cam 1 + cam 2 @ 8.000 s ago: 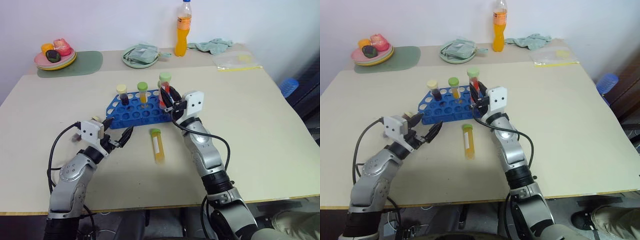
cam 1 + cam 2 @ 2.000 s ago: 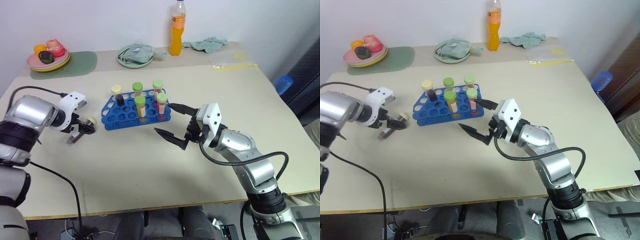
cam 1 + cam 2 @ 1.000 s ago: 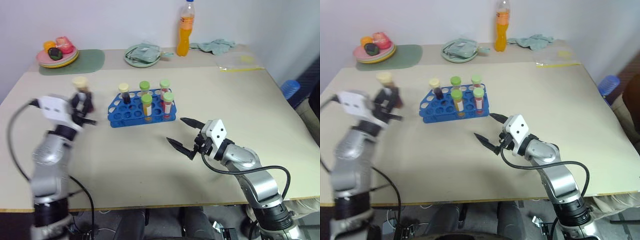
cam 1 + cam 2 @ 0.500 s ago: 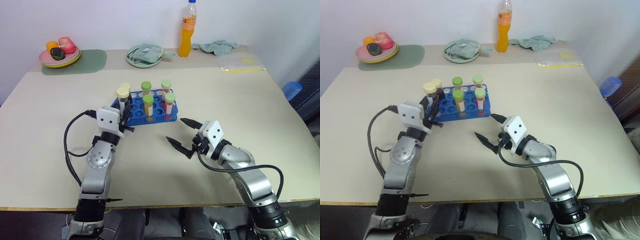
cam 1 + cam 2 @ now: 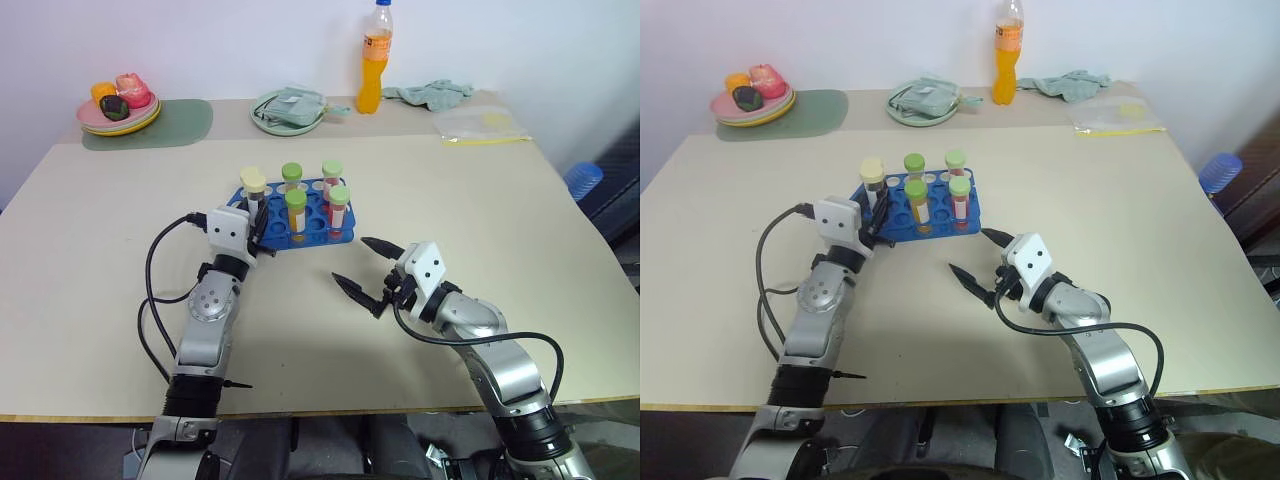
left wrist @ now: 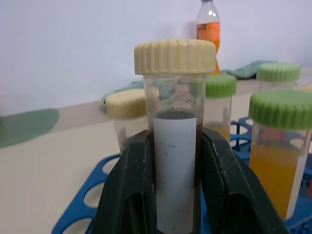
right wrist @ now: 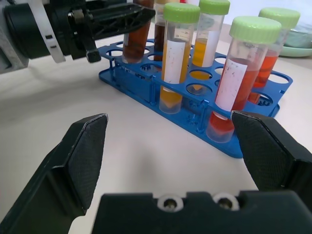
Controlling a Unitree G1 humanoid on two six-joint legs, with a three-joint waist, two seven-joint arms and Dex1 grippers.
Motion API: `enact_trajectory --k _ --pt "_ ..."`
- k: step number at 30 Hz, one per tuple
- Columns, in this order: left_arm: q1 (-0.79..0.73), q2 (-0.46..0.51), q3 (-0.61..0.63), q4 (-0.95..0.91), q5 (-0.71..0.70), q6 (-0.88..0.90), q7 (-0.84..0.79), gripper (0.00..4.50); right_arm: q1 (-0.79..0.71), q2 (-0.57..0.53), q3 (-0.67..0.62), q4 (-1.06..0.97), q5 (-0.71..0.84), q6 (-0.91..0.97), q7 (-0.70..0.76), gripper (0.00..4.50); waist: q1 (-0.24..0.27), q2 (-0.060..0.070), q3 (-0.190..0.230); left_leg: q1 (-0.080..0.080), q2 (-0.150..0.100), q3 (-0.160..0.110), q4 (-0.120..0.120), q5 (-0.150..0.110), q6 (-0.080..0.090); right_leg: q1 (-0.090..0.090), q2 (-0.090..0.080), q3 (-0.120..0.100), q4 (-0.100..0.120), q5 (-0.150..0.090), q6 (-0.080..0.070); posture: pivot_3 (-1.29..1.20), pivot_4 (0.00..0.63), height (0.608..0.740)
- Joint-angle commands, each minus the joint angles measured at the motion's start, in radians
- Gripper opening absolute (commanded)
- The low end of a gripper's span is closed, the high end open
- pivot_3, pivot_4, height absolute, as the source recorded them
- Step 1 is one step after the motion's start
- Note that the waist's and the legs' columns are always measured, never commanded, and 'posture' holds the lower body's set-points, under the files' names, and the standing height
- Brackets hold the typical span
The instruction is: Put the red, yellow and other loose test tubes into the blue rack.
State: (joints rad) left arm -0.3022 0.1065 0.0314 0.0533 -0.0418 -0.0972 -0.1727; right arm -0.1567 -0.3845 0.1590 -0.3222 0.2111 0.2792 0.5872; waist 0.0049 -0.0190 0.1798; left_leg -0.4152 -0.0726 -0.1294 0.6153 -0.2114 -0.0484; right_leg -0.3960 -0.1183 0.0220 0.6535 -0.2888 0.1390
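My left tool [image 6: 174, 195] is clamped on a cream-capped test tube [image 6: 174, 122] of dark brown liquid with a white label, held upright at the 9 o'clock end of the blue rack [image 5: 300, 232]. I cannot tell whether its bottom has entered a hole. The rack sits mid-worktop [image 5: 560, 240] and carries another cream-capped tube [image 6: 126, 114], two yellow tubes with green caps [image 7: 178, 53] and two red tubes with green caps [image 7: 243, 73], all standing upright. My right tool [image 5: 362, 268] hangs with its fingers [image 7: 83, 156] spread wide apart and nothing between them, near the rack's 5 o'clock corner, pointing toward it. Along the 12 o'clock edge of the worktop I see a plate of fruit [image 5: 118, 108] on a green mat, a green dish [image 5: 288, 108], an orange drink bottle [image 5: 373, 58], a crumpled cloth [image 5: 432, 92] and a clear bag [image 5: 478, 124]
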Motion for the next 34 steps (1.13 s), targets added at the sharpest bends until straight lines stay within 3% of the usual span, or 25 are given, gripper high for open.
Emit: enact_trajectory --k 1,6,10,15,23,28,34 --pt "-0.003 -0.012 0.005 -0.031 -0.038 -0.003 -0.007 1.79 0.004 0.001 -0.007 -0.054 0.005 -0.007 -0.002 4.50 0.000 0.000 0.000 0.000 0.000 0.000 0.000 0.000 0.000 0.000 0.000 0.000 0.000 0.000 0.000 0.00 0.150 0.740" --pt "0.036 -0.002 0.038 -0.103 -0.075 0.019 -0.001 4.09 -0.006 0.001 -0.056 -0.075 0.046 0.021 -0.011 4.50 -0.005 0.000 0.000 0.000 0.000 0.000 0.000 0.000 0.000 0.000 0.000 0.000 0.000 0.000 0.000 0.00 0.150 0.740" --pt "0.108 0.051 0.085 -0.243 -0.191 0.105 -0.068 4.09 0.000 -0.054 -0.137 -0.112 0.096 0.070 0.011 4.50 -0.016 0.000 0.000 0.000 0.000 -0.001 0.000 0.000 0.000 0.000 0.000 0.000 0.000 0.000 0.000 0.00 0.150 0.740" --pt "0.239 0.216 0.206 -0.397 -0.343 0.239 -0.182 4.09 0.053 -0.184 -0.305 -0.105 0.182 0.133 0.074 4.50 -0.017 0.000 0.000 0.001 0.001 -0.001 -0.001 0.000 0.000 0.000 0.000 0.000 0.000 0.000 0.000 0.00 0.150 0.740" --pt "0.440 0.447 0.371 -0.421 -0.450 0.377 -0.348 4.09 0.122 -0.313 -0.489 0.042 0.229 0.123 0.167 4.50 -0.016 0.001 0.000 0.005 0.001 0.000 -0.002 -0.002 0.002 0.006 0.000 0.000 -0.003 -0.001 0.000 0.00 0.150 0.740" --pt "0.468 0.467 0.394 -0.411 -0.452 0.388 -0.367 4.09 0.113 -0.326 -0.483 0.093 0.206 0.087 0.183 4.50 -0.015 0.001 0.000 0.005 0.002 0.000 -0.002 -0.002 0.002 0.006 0.000 0.000 -0.004 -0.001 -0.001 0.00 0.150 0.740" --pt "0.476 0.407 0.352 -0.447 -0.389 0.370 -0.297 4.09 0.069 -0.313 -0.436 0.159 0.167 0.040 0.190 4.50 -0.016 0.001 0.000 0.005 0.002 0.000 -0.002 -0.002 0.003 0.006 0.000 0.000 -0.004 -0.001 -0.001 0.00 0.150 0.740"
